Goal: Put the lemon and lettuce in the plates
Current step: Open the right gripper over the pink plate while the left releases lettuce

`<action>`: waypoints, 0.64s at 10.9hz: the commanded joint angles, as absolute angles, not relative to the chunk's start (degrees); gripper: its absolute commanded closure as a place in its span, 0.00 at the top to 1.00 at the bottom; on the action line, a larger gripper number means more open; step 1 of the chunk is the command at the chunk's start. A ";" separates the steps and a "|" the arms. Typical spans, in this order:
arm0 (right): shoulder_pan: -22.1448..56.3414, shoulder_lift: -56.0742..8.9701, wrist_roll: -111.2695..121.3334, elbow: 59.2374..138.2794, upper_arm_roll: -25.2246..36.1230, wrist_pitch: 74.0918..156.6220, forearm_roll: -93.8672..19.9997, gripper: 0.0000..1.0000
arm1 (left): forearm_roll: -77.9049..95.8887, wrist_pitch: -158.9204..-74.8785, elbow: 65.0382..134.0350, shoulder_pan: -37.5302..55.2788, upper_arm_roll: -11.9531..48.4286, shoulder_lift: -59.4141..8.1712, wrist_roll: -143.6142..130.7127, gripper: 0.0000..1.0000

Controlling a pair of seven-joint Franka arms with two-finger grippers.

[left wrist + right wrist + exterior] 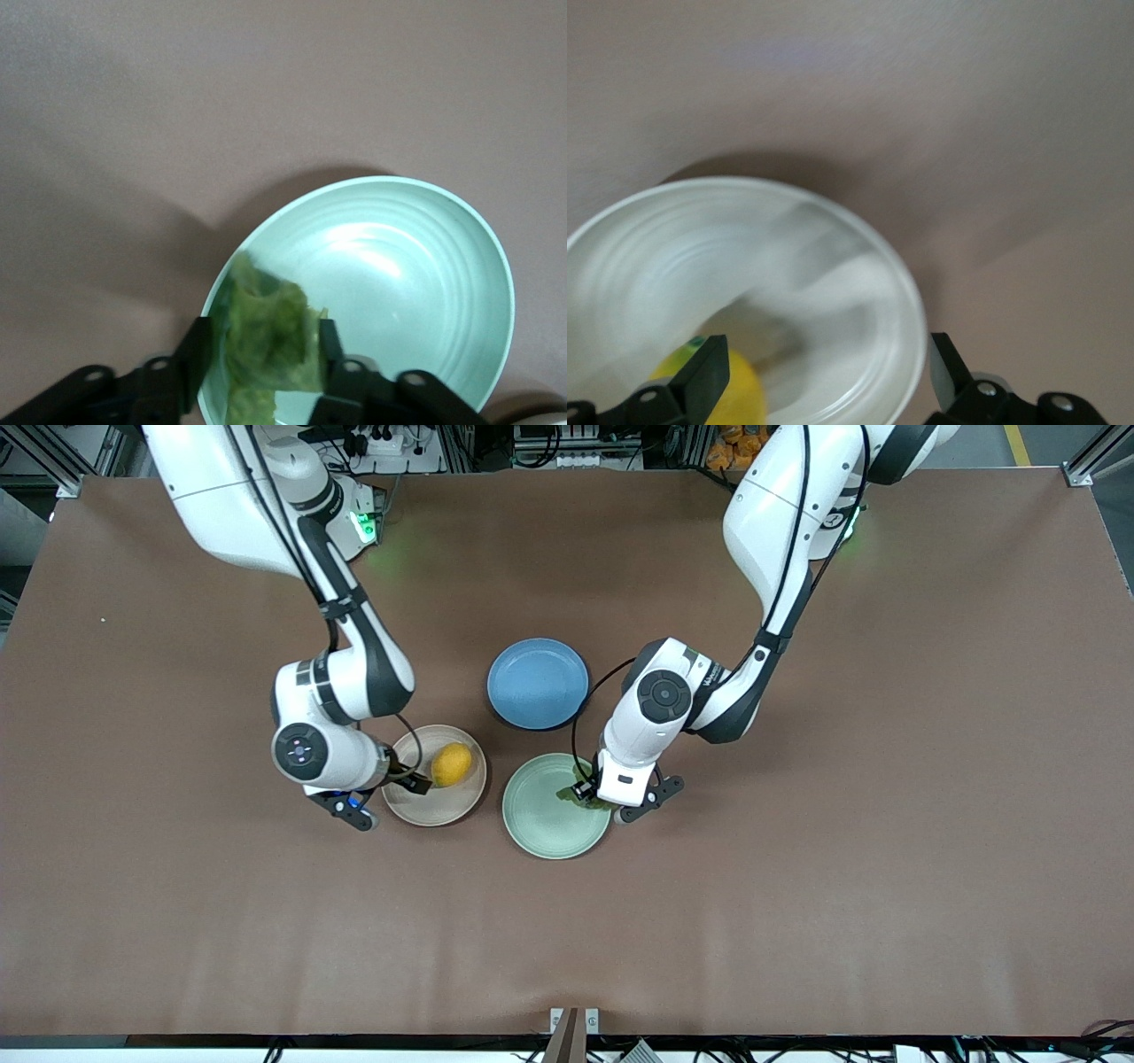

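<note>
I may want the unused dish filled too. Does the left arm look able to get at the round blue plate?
Probably yes. The round blue plate lies bare beside the left arm's wrist, nothing over it. But the left pincer, above the pale mint green plate, has the crinkled green lettuce leaf between its fingers.

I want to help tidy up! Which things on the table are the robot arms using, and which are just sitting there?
Being used:
- lemon, in the beige plate, open right pincer over that plate
- lettuce, between the left pincer's fingers over the mint green plate

Just sitting there:
- blue plate, beside both, farther from the front camera
</note>
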State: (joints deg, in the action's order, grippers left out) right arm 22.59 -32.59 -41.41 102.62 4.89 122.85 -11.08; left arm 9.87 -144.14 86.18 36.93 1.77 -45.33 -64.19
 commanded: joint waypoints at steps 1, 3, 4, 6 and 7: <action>18.29 -31.21 -33.42 105.37 4.48 122.52 -8.79 1.00 | 10.28 -144.41 84.99 37.53 0.97 -45.71 -62.84 0.99; 15.48 -30.24 -28.67 106.52 4.57 122.00 -8.44 1.00 | 10.20 -144.06 84.90 37.44 0.88 -45.35 -62.75 0.99; 14.60 -29.89 -26.83 106.78 4.57 121.47 -8.35 1.00 | 10.20 -143.97 84.82 37.35 0.88 -45.18 -62.75 0.99; 12.58 -29.27 -24.18 106.79 4.57 120.42 -6.95 1.00 | 9.76 -143.62 84.81 37.27 0.79 -44.39 -62.75 0.99; 11.18 -28.75 -22.95 106.79 4.57 119.19 -5.20 1.00 | 9.15 -142.05 84.81 37.18 0.70 -43.69 -62.67 0.99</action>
State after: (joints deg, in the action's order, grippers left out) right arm 13.78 -31.68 -25.40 104.85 5.23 121.01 -8.69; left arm 9.86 -144.14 85.06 36.93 1.34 -45.17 -64.02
